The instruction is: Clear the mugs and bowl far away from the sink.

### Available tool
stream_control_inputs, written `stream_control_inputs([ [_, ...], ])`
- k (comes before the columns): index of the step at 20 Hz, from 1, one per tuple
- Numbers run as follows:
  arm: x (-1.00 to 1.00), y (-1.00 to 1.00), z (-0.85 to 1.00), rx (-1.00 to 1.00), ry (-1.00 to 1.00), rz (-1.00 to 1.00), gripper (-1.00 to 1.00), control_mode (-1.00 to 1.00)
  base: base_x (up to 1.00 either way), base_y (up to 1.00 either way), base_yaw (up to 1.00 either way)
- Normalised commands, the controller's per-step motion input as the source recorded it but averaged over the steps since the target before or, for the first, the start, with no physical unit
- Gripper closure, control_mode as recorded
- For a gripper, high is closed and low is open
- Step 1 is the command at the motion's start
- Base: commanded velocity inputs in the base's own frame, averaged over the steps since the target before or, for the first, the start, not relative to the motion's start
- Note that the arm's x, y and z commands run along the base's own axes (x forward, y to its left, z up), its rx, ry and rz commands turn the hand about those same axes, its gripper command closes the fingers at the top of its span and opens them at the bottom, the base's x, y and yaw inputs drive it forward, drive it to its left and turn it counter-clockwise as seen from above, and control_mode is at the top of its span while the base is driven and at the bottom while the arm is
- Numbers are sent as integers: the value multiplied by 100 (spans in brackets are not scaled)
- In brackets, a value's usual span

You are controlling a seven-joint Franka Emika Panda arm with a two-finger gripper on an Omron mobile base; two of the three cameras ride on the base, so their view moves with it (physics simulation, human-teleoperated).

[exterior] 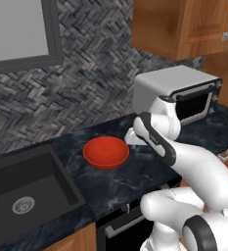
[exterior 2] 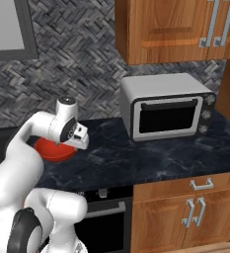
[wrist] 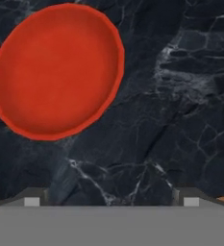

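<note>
Hovering over dark marbled counter (exterior: 135, 176) just beside red bowl (wrist: 56, 72); gripper (wrist: 111, 199) empty, fingers wide apart, tips at far edges of hand view. Judged step: approach for bowl pick, not yet aligned. Bowl resting on counter between sink (exterior: 22, 191) and toaster oven (exterior 2: 166, 106), near sink's edge. No mug identifiable here. Next move calls for shifting hand sideways over bowl rim, one finger inside and one outside wall, then descending before closing. Bowl: glossy red-orange, wide, shallow, faintly faceted rim, plain; thin wall likely slippery under pinch. Counter: polished black stone, pale veining. Sink: matte black basin, round metal drain. Backsplash (exterior: 86, 73): grey herringbone tile. Oven: smooth grey box, dark glass door.
</note>
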Motion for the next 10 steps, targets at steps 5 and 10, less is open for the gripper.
stream_control_inputs([
  [5,26,7,-20,0,0,0,-100,-100,0,0,0],
  [10,26,5,-28,0,0,0,-100,-100,0,0,0],
])
